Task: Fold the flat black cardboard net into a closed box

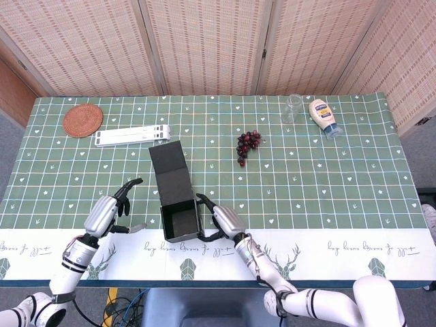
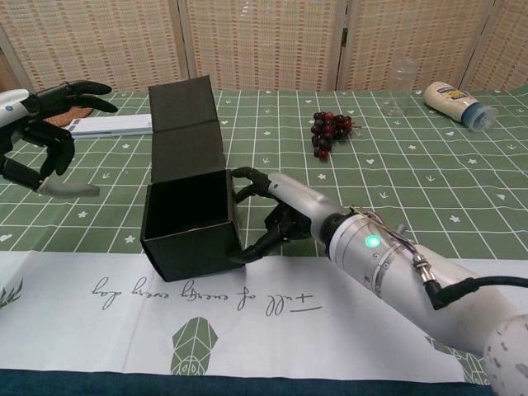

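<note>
The black cardboard box [image 1: 178, 212] [image 2: 188, 216] stands on the table near the front edge, folded into an open-topped cube. Its lid flap [image 1: 169, 165] [image 2: 185, 106] lies back, away from me. My right hand [image 1: 223, 223] [image 2: 272, 213] rests against the box's right wall, fingertips touching the wall high and low. My left hand [image 1: 107, 212] [image 2: 43, 124] hovers to the left of the box, fingers spread, holding nothing and apart from the cardboard.
A bunch of dark grapes [image 1: 248, 144] [image 2: 331, 130] lies beyond the box. A white folded stand [image 1: 131, 135], a round woven coaster [image 1: 83, 119], a clear glass [image 1: 293, 108] and a mayonnaise bottle [image 1: 325, 117] sit along the far side.
</note>
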`<state>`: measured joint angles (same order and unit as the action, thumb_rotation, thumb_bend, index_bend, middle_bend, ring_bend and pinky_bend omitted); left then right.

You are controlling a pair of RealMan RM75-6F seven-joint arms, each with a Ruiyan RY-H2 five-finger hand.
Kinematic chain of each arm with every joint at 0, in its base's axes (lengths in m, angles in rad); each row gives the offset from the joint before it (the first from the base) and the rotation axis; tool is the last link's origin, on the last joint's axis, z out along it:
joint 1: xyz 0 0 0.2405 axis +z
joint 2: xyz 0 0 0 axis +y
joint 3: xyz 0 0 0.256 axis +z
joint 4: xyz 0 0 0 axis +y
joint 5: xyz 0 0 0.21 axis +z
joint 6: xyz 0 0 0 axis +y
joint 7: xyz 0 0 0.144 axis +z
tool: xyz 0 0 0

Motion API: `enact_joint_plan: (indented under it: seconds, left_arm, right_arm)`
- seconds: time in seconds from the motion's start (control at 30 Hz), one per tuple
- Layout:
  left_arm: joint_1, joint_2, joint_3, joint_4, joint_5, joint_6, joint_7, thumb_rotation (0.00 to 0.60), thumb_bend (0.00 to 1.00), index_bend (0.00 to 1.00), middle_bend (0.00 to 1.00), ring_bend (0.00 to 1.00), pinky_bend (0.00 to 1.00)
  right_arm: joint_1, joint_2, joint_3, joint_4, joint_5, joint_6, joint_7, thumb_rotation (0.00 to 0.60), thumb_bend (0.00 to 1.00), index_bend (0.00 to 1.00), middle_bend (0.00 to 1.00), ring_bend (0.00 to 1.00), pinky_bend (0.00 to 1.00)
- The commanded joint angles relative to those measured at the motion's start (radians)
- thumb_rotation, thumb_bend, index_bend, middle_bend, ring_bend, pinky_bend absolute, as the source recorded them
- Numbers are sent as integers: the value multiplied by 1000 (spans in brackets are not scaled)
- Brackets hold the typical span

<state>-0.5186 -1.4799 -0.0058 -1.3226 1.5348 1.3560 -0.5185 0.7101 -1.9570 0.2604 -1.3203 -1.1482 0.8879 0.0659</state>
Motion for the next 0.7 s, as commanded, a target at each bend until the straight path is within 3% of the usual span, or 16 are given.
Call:
enact_joint_plan:
  seconds: [0.03, 0.17, 0.33, 0.53, 0.7]
  left_arm:
    - [6, 30, 1, -46, -25, -46, -28, 600, 91, 21, 91, 644, 713]
    - [0, 76, 15, -111, -48, -126, -46, 600, 91, 0, 6, 620, 729]
    - [-8, 113, 22, -179, -79, -213, -74, 600, 88, 0, 0, 607, 739]
    - [-2, 124, 35, -243, -121, -283, -26, 600, 85, 0, 0, 599, 742]
    - [3, 87, 12, -269, -214, -339, 16, 600, 83, 0, 0, 595, 747]
  right_arm:
    - [-25, 72, -21, -98, -6, 11, -26, 600, 78, 0, 54, 813, 1000]
    - [-51, 146, -41, -190, -17, 34, -51, 600, 52, 0, 26, 787, 1000]
    - [-72, 225, -47, -297, -32, 49, -46, 600, 34, 0, 20, 780, 1000]
    - [-92, 349, -2, -433, -102, 111, -16, 600, 33, 0, 32, 780, 1000]
    - [-105, 424, 29, -499, -122, 152, -5, 600, 33, 0, 40, 780, 1000]
